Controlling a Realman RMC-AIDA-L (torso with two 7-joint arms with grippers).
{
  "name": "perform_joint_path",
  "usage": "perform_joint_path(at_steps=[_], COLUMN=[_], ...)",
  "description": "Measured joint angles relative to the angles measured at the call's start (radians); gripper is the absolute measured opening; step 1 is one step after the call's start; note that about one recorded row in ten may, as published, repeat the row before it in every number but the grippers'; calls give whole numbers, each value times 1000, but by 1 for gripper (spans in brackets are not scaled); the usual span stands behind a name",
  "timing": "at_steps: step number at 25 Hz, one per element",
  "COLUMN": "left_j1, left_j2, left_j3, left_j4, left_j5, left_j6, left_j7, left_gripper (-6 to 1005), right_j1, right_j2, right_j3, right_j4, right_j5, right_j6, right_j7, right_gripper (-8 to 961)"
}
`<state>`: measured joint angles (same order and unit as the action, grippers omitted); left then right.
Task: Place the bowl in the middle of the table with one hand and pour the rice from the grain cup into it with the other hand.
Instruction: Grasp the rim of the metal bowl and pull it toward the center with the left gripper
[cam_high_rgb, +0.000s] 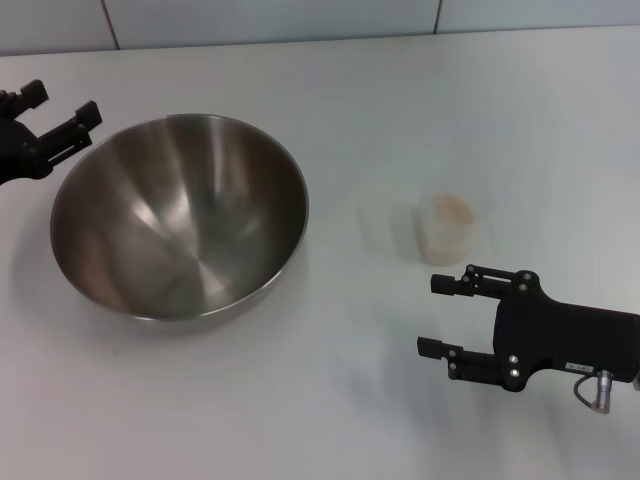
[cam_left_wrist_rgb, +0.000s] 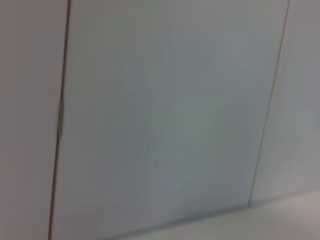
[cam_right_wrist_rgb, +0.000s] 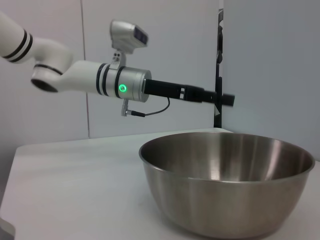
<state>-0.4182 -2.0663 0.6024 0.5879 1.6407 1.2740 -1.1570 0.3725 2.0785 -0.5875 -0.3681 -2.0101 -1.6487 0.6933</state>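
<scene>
grain cup stands upright on the white table at centre right of the head view, with a small heap of rice showing pale beige inside it. the right tool hovers just below it in that frame, near but not touching, its two black fingers spread open and pointing toward the frame's left, so the cup lies just beyond the upper finger and off the gap between them. the cup's handle i cannot make out. the steel bowl sits left of centre, well apart from the cup, empty and upright. the left tool is at the upper left edge, just beside the bowl's rim, open and holding nothing; whether it touches the rim i cannot tell. in the right wrist view the bowl fills the lower right with the left arm stretched behind it. judged from this, the right tool is much the nearer to the cup, and would need to shift up-frame to bring the cup between its fingers.
</scene>
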Motion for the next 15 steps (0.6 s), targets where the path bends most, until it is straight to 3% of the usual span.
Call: perform_joint_path(at_steps=[2,5,7,15], left_j1=[24,38,42,20], left_j2=[3,3,1,0], left_j3=[123,180,211,263], left_j4=[112,199,290,395], left_j5=[46,126,245,463], left_j6=[-71,-97,-102,-96], left_j7=[-150,-261,-392,-590], left_gripper=[759,757,756,750], right_j1=[0,0,0,5], right_j2=[0,0,0,0], right_j3=[0,0,0,0], right_j4=[0,0,0,6], right_j5=[1,3,5,6], right_j6=[0,0,0,2], right_j7=[0,0,0,0], right_gripper=[684,685,685,685])
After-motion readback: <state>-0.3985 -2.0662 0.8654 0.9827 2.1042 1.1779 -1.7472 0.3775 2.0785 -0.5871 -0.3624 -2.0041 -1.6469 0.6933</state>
